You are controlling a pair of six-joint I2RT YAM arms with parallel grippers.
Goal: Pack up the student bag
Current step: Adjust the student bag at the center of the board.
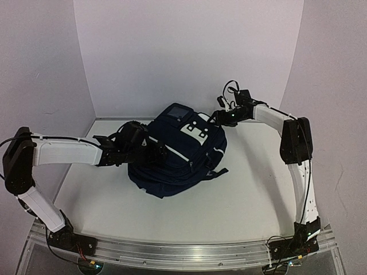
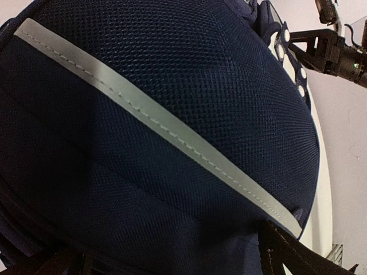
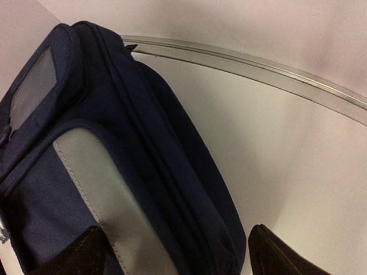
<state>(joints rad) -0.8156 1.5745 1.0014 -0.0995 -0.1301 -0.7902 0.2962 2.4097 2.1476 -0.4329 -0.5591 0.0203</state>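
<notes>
- White table (image 1: 246, 195) inside pale walls; metal rail (image 1: 189, 252) along the near edge carries both arm bases.
- Bag (image 1: 183, 160) lies mid-table, a bit toward the back, front face up, bulging, black strap trailing off its right side.
- Left gripper (image 1: 162, 152) is low at the bag's left flank, against the fabric.
- Left wrist view: navy mesh fills the frame, with a pale strip (image 2: 155, 117) running diagonally across it. Dark fingers (image 2: 287, 252) sit at the bottom corners, so the jaws are wide, nothing pinched.
- Right gripper (image 1: 216, 119) is at the bag's far right top corner, near the white patch (image 1: 195, 130).
- Right wrist view: fingers (image 3: 74, 255) are spread wide. One overlaps the grey panel (image 3: 109, 195), the other is over bare table, clear of the bag. Bag corner sits between them, no grip.
- Small grey window (image 3: 31, 91) at the bag's top end, farthest from the bases.
</notes>
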